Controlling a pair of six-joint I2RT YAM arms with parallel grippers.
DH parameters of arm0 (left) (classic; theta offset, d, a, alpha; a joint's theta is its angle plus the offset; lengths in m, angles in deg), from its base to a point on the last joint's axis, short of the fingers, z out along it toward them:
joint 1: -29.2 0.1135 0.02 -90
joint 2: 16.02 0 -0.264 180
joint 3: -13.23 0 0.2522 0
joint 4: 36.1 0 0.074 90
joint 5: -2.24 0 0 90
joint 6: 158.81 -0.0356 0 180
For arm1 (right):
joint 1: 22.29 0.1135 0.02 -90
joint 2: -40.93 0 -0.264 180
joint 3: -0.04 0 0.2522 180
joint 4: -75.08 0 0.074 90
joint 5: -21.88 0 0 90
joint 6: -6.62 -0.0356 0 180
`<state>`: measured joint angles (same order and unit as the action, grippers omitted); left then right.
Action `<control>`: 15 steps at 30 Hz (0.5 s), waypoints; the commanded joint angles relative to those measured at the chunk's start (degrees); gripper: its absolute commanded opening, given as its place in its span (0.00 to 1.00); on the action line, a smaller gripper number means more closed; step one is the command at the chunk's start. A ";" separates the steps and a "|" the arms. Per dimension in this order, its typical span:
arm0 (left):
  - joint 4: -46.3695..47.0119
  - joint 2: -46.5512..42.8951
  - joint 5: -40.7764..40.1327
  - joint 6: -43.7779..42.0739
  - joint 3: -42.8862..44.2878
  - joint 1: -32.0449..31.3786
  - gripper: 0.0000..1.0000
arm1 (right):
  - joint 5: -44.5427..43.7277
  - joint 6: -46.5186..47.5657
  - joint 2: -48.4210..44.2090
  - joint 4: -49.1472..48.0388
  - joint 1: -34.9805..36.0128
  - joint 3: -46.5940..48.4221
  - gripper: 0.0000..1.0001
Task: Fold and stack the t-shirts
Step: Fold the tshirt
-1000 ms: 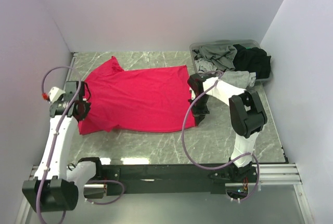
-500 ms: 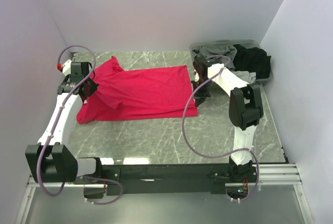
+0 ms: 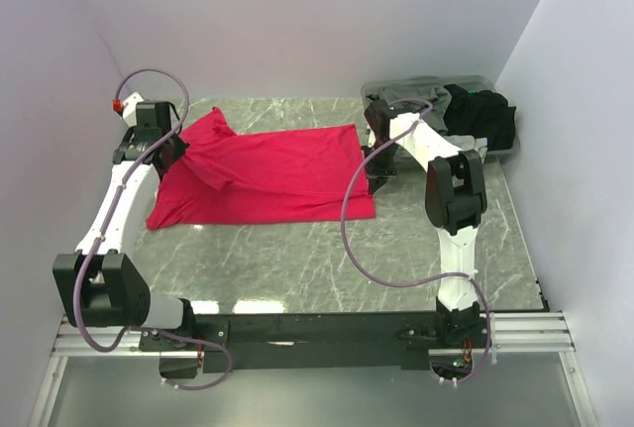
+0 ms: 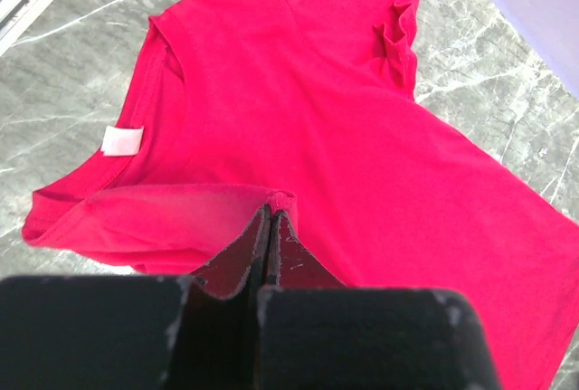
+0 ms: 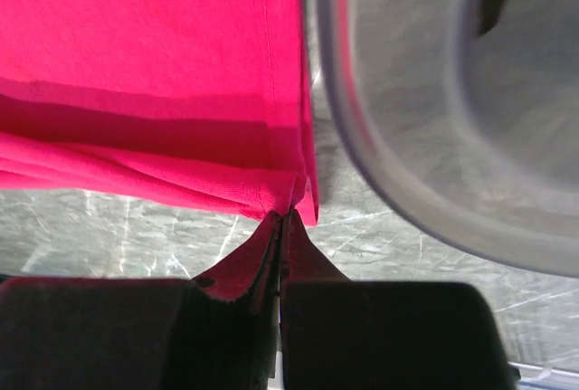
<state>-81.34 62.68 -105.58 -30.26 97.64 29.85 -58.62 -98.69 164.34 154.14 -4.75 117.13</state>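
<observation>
T-shirt (image 3: 267, 174) lies on the table (image 3: 327, 259) with its near side lifted and being folded over, long axis left to right, collar end left, hem end right.

Left gripper (image 3: 170, 155) is at the shirt's left end, pinched on a lifted fold of cloth. In the left wrist view, the collar label (image 4: 120, 139) sits left of that fold and the far sleeve lies beyond it.

Right gripper (image 3: 374, 157) is at the shirt's right end, clamped on the hem corner.

Tub (image 3: 372, 89) stands just right of the shirt's hem, toward the far right corner of the table. The right gripper is between shirt and tub.

Heap of other t-shirts (image 3: 446, 115) lies in the tub, spilling over its rim.
</observation>
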 commanded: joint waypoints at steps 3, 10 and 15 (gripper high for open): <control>3.45 3.12 0.68 -1.37 2.38 -0.20 0.00 | -1.59 0.90 2.35 1.76 -1.01 5.30 0.00; 3.27 6.38 -2.83 -0.58 4.14 -0.12 0.00 | -1.41 0.98 5.08 2.03 -1.54 8.72 0.00; 2.22 9.10 -5.55 1.35 6.16 -0.12 0.00 | -1.15 0.98 6.92 2.64 -1.63 11.71 0.00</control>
<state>-80.25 70.90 -107.88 -30.09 100.35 29.85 -59.08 -98.45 169.57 155.94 -5.82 125.58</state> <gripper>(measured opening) 0.012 0.007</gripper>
